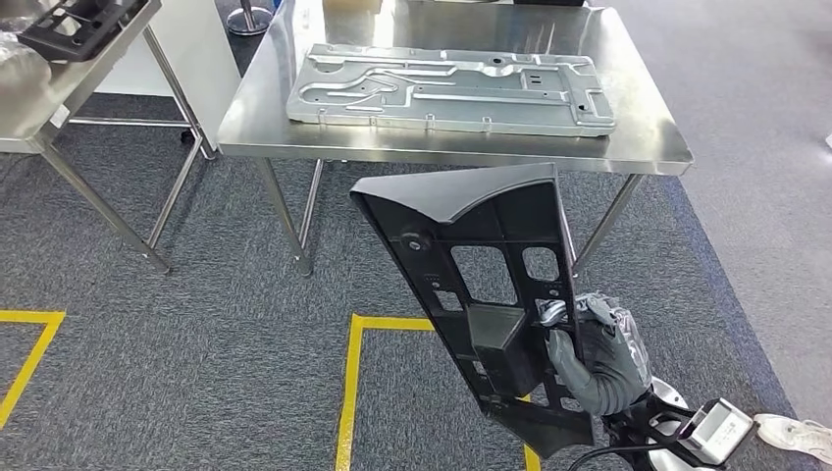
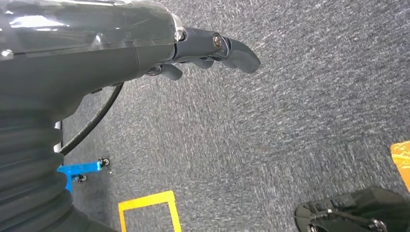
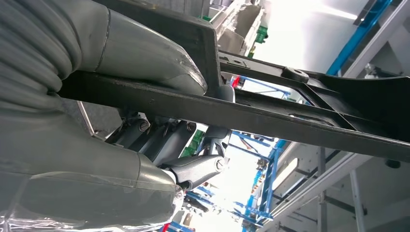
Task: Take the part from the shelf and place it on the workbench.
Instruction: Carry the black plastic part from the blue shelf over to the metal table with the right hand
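Observation:
My right hand point(image 1: 594, 355) grips a long black plastic part point(image 1: 481, 285) with cut-outs and holds it upright above the carpet, in front of the steel workbench point(image 1: 648, 137). Up close, the right hand point(image 3: 145, 63) wraps one bar of the black part point(image 3: 300, 121). My left hand point(image 2: 212, 50) hangs over the grey carpet with its fingers apart and nothing in them. Another black object point(image 2: 358, 212) lies at the edge of the left wrist view.
A large grey metal panel point(image 1: 451, 88) lies flat on the workbench. A second steel table point(image 1: 59, 98) at the left carries another black part point(image 1: 74, 25). Yellow tape lines point(image 1: 348, 392) mark the carpet. A person's shoe point(image 1: 800, 432) is at the lower right.

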Available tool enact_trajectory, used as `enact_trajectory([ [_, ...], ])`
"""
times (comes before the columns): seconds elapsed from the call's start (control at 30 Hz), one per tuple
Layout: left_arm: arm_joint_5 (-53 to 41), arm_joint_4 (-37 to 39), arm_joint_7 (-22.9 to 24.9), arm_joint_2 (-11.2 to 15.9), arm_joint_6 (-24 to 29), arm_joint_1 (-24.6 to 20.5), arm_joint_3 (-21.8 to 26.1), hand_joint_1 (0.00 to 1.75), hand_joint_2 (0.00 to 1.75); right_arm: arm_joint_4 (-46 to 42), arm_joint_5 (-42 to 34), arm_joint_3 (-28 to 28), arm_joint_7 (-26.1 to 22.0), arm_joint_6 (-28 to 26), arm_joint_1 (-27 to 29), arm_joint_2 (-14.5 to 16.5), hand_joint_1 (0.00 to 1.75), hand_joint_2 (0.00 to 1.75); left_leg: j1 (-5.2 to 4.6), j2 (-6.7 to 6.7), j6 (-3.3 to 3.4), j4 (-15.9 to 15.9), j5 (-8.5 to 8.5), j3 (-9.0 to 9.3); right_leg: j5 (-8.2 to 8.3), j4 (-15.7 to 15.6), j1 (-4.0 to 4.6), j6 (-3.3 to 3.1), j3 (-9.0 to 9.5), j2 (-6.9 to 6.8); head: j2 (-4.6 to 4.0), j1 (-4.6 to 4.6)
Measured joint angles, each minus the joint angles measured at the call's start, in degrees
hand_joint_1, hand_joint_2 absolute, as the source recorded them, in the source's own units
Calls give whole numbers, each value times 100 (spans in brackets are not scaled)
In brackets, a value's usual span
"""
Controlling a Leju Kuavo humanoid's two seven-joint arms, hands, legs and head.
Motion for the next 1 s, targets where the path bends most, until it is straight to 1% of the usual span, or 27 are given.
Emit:
enact_trajectory([
  [0.03, -1, 0, -1, -2, -1, 0, 0, 0, 175, -1, 2, 0, -2, -3, -4, 1, 175, 175, -11, 1, -29, 11, -10, 0, 80, -273, 13, -26, 131, -27, 0, -1],
  [0.07, -1, 0, -1, -3, -1, 2, 0, 0, 175, -2, 6, 1, -3, -7, -6, 1, 175, 175, -19, 3, -62, 18, -17, -2, 94, -407, 31, -55, 189, -41, 0, -1],
  [0.1, -1, 0, -2, -3, -1, 2, 0, 0, 175, -2, 11, 1, -4, -13, -7, 2, 175, 175, -24, 10, -98, 19, -19, -5, 81, -432, 52, -85, 188, -33, 0, -2],
  [0.17, -2, 0, -2, -2, 1, -1, 0, 0, 175, -8, 21, 2, -6, -24, -4, 2, 175, 175, -9, 13, -171, 36, -46, -5, 101, -453, 42, -153, 188, 4, 0, -2],
  [0.2, -2, 0, -2, -2, 1, -4, 0, 0, 175, -15, 26, 3, -6, -30, -9, 2, 175, 175, -2, -10, -201, 137, -124, -43, 112, -470, 32, -192, 194, 15, 0, -2],
  [0.23, -2, 0, -1, -1, 0, -5, 0, 0, 175, -23, 30, 4, -6, -34, -13, 2, 175, 175, 3, -44, -225, 349, -262, -133, 122, -488, 18, -227, 203, 20, 0, -2],
  [0.27, -1, 0, -1, -1, -2, -2, 0, 0, 175, -29, 35, 8, -6, -38, -17, 1, 175, 175, 12, -85, -242, 683, -449, -283, 123, -493, 16, -252, 206, 24, 0, -2],
  [0.3, -1, 0, 1, -1, -4, 3, 0, 0, 175, -32, 37, 11, -5, -41, -18, -1, 175, 175, 14, -108, -256, 1091, -646, -473, 121, -492, 20, -270, 205, 33, 0, -2],
  [0.33, -1, 0, 2, 0, -5, 10, 0, 0, 175, -32, 38, 15, -5, -43, -16, -3, 175, 175, 16, -118, -266, 1456, -780, -647, 119, -491, 25, -276, 205, 46, 0, -2],
  [0.37, -1, 0, 2, 1, -7, 18, 0, 0, 175, -32, 39, 20, -4, -44, -13, -4, 175, 175, 17, -121, -272, 1677, -818, -759, 117, -488, 28, -277, 207, 63, 0, -2],
  [0.4, -1, 0, 3, 2, -7, 24, 0, 0, 175, -32, 39, 26, -4, -45, -11, -5, 175, 175, 18, -121, -271, 1670, -734, -767, 115, -485, 30, -275, 213, 82, 0, -2],
  [0.43, -1, 0, 3, 3, -7, 26, 0, 0, 175, -32, 39, 31, -4, -45, -12, -5, 175, 175, 19, -121, -260, 1428, -549, -665, 110, -481, 31, -268, 223, 102, 0, -2],
  [0.47, -1, 0, 3, 4, -7, 26, 0, 0, 175, -32, 39, 35, -4, -45, -12, -5, 175, 175, 19, -129, -243, 1030, -320, -488, 102, -475, 31, -255, 233, 120, 0, -2],
  [0.5, -1, 0, 3, 5, -7, 25, 0, 0, 175, -32, 39, 39, -4, -45, -13, -5, 175, 175, 13, -143, -222, 620, -145, -303, 90, -461, 43, -236, 237, 137, 0, -2],
  [0.53, -1, 0, 3, 5, -8, 21, 0, 0, 175, -32, 39, 40, -3, -45, -13, -5, 175, 175, 8, -157, -195, 314, -37, -166, 81, -447, 53, -210, 233, 153, 0, -2],
  [0.57, -1, 0, 3, 6, -8, 18, 0, 0, 175, -32, 39, 40, -3, -45, -13, -5, 175, 175, 2, -171, -169, 143, 0, -94, 76, -436, 62, -183, 223, 163, 0, -2],
  [0.67, 1, 0, 3, 4, -9, 13, 0, 0, 175, -34, 39, 44, -2, -45, -12, 10, 175, 175, -6, -169, -58, 66, 7, -80, 67, -422, 54, -81, 208, 167, 0, -2],
  [0.7, 2, 0, 3, 3, -12, 12, 0, 0, 175, -36, 39, 46, -2, -45, -13, 19, 175, 175, -2, -162, -13, 46, 24, -74, 10, -353, 46, -52, 183, 153, 0, -1],
  [0.73, 4, 0, 4, 2, -17, 9, 0, 0, 175, -37, 39, 47, -2, -45, -17, 26, 175, 175, 7, -154, 26, 25, 41, -70, -106, -185, 40, -29, 112, 139, 0, -1],
  [0.77, 14, 0, 7, 2, -30, 7, 0, 0, 175, -37, 39, 47, -2, -44, -19, 29, 175, 175, 9, -147, 52, 15, 49, -69, -277, 106, 33, -14, -18, 122, 0, 0],
  [0.8, 36, 0, 10, 2, -58, 6, 1, 0, 175, -35, 39, 47, -2, -42, -22, 31, 175, 175, 4, -143, 66, 16, 49, -77, -470, 487, 32, -2, -201, 112, 0, 0],
  [0.83, 68, 0, 9, 2, -102, 6, 8, 0, 175, -29, 39, 47, -2, -39, -23, 33, 175, 175, -2, -139, 73, 19, 47, -83, -622, 865, 30, 9, -384, 107, 0, -1],
  [0.87, 104, 0, 5, 3, -151, 7, 18, 0, 175, -21, 39, 47, -2, -35, -22, 34, 175, 175, -9, -137, 77, 21, 33, -85, -679, 1123, 29, 16, -514, 103, 0, -1],
  [0.9, 135, 0, -2, 3, -193, 7, 31, 0, 175, -13, 40, 47, -2, -33, -23, 34, 175, 175, -13, -135, 78, 24, 16, -81, -622, 1180, 30, 15, -548, 100, 0, -1],
  [0.93, 155, 0, -11, 3, -221, 8, 46, 0, 175, -5, 42, 47, -2, -31, -24, 34, 175, 175, -16, -135, 75, 26, -6, -67, -464, 1007, 32, 5, -468, 95, 0, -1],
  [0.97, 162, 0, -16, 3, -230, 8, 58, 0, 175, 0, 43, 47, -2, -29, -25, 34, 175, 175, -18, -135, 69, 28, -31, -43, -248, 647, 36, -17, -289, 82, 0, -1],
  [1.0, 166, 0, -21, 2, -231, 9, 69, 0, 175, 2, 44, 47, -2, -29, -27, 34, 175, 175, -21, -133, 55, 31, -48, -19, -85, 238, 48, -51, -80, 50, 0, -1],
])
